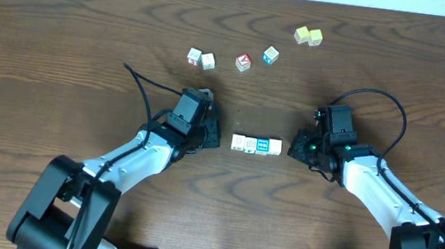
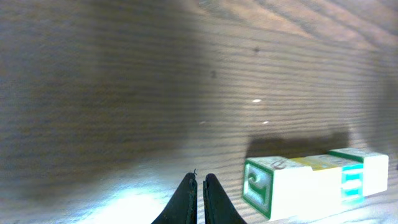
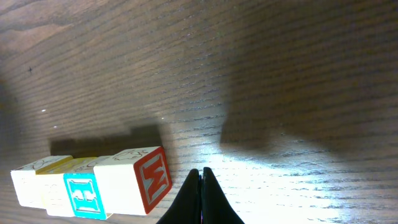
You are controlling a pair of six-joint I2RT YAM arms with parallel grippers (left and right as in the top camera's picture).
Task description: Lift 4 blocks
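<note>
The four-block row (image 1: 256, 145) is judged light, rigid, smooth, best clamped endwise between left jaws and right jaws, which are pressed together, empty, flanking it.

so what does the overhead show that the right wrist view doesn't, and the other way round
Only the overhead shows the left hand, the yellow pair and the red-faced cube farther back. Only the right wrist shows the red letter face on the row's end. Both show the row of blocks on the wooden table and the shut right hand beside it.
</note>
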